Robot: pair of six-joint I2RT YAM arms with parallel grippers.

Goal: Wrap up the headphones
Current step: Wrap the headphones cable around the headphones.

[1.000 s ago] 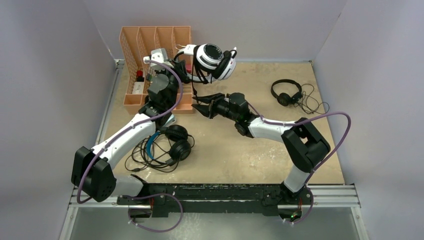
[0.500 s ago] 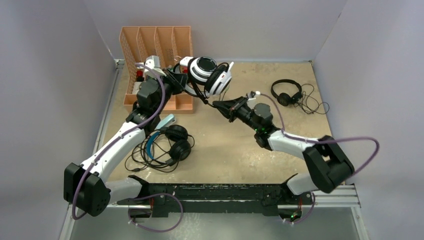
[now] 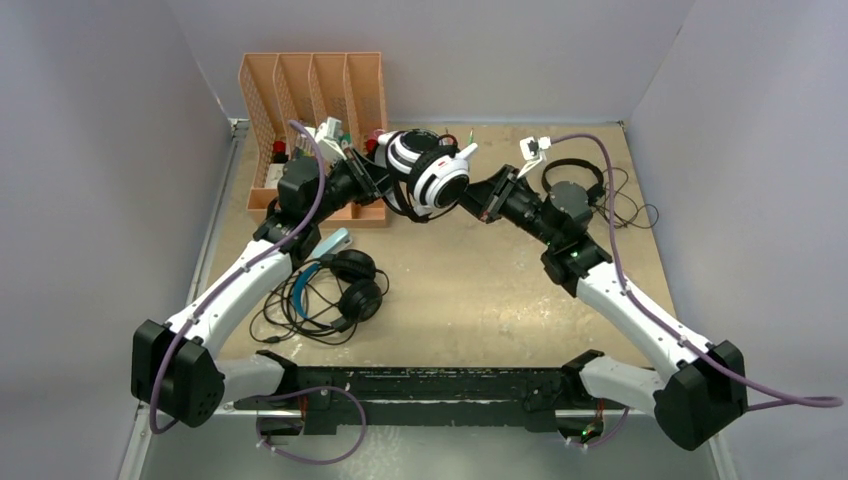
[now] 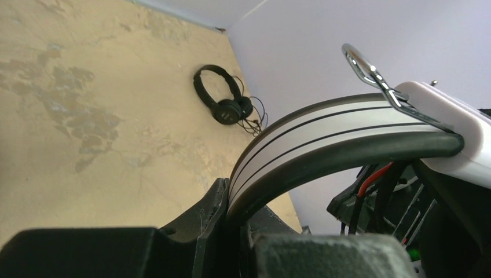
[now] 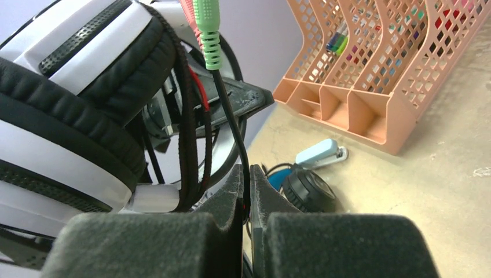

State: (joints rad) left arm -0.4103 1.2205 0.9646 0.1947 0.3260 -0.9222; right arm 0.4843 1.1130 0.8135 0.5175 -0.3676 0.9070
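Tabletop (image 3: 480,300) is tan, worn and blotchy with paler scuffed patches. Plain pale lilac-grey walls (image 3: 520,50) close it in at back, left and right. A black-and-metal rail (image 3: 450,385) runs along the near edge, with the arm bases on it.

White headset (image 3: 432,170) is held up off the tabletop at back centre, between both arms and just right of the orange sorter (image 3: 310,90). Left claw (image 4: 237,231) is closed down on its white-and-black headband. Right claw (image 5: 246,188) is pinched tight on the thin black cable (image 5: 230,124), a bit below the green plug (image 5: 208,32). More cable turns lie against the ear cup.

Black headset (image 4: 223,101) lies flat on the tabletop at back right near the wall, its cord loose beside it. In the top view the right arm partly covers it.

Blue-band headset (image 3: 360,298) lies on the tabletop front left beside the left arm, its cord in a loose tangle around it.

Pale blue stapler (image 3: 335,242) sits on the tabletop just in front of the sorter. The sorter's slots hold small items, too small to name.
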